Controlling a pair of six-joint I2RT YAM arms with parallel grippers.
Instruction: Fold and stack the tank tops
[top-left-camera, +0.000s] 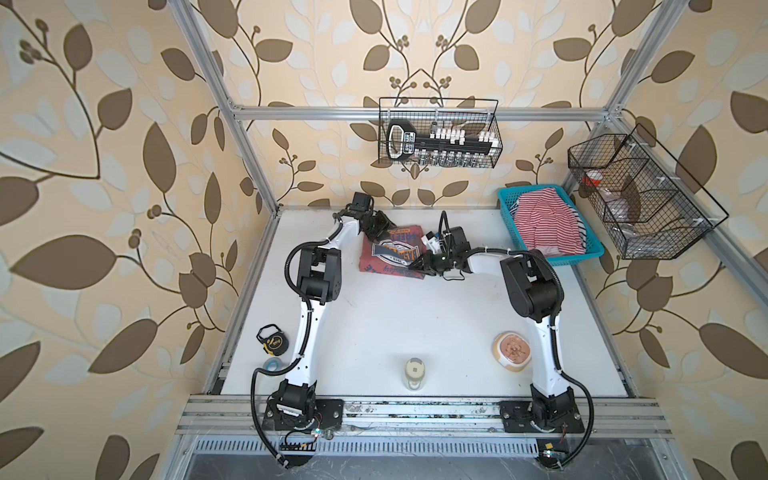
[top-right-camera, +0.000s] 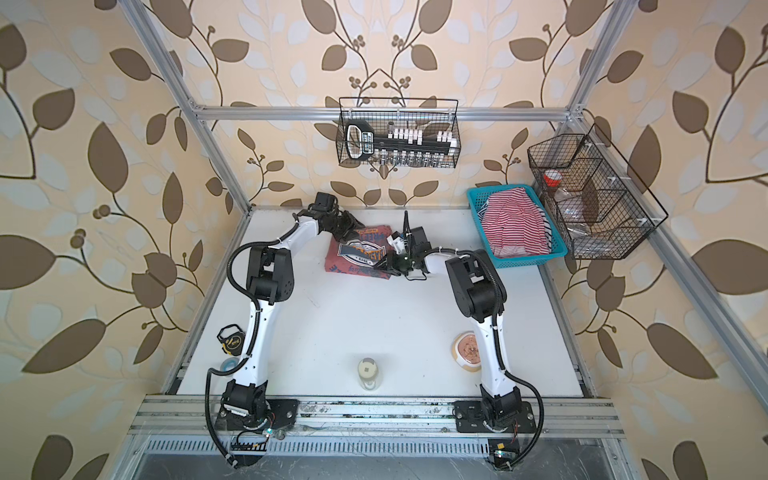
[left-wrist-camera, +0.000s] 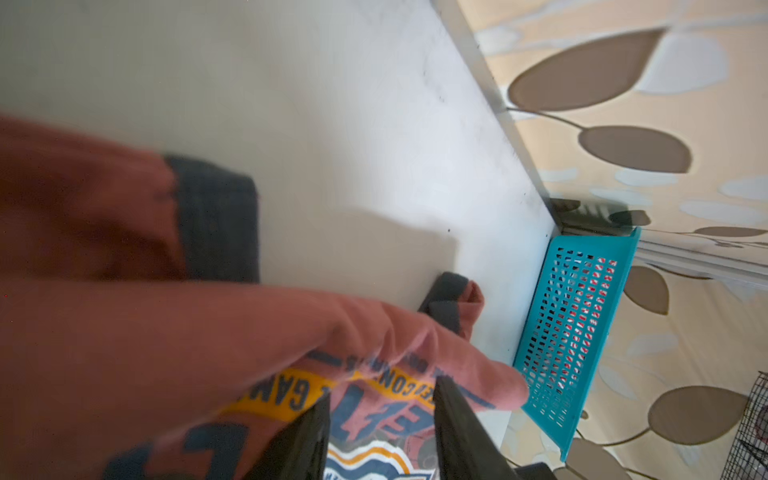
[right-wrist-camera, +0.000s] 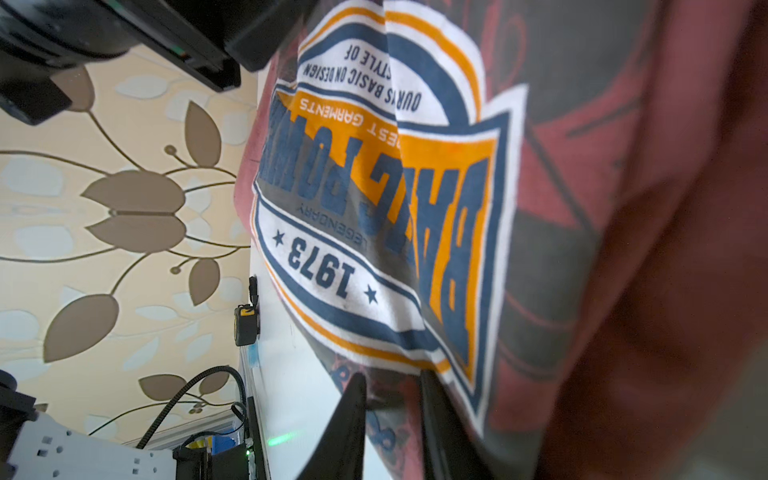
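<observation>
The brick-red tank top (top-left-camera: 390, 254) (top-right-camera: 357, 254) lies folded on the white table near the back, "1973" print up. My left gripper (top-left-camera: 376, 232) (left-wrist-camera: 384, 390) stands over its far left corner with its fingers apart; the print shows between them. At the near right corner my right gripper (top-left-camera: 417, 270) (right-wrist-camera: 392, 376) is opening to let go of a fold of the cloth, and the print (right-wrist-camera: 374, 199) hangs close before the right wrist camera. The striped tank top (top-left-camera: 544, 224) (top-right-camera: 515, 226) lies crumpled in the blue basket (top-left-camera: 582, 254) at the back right.
A tape measure (top-left-camera: 272, 339) and a tape roll (top-left-camera: 272, 365) lie at the left edge. A jar (top-left-camera: 414, 372) stands near the front middle, with a bowl (top-left-camera: 513, 349) beside the right arm. Wire baskets hang on the back wall (top-left-camera: 440, 133) and right wall (top-left-camera: 640, 199).
</observation>
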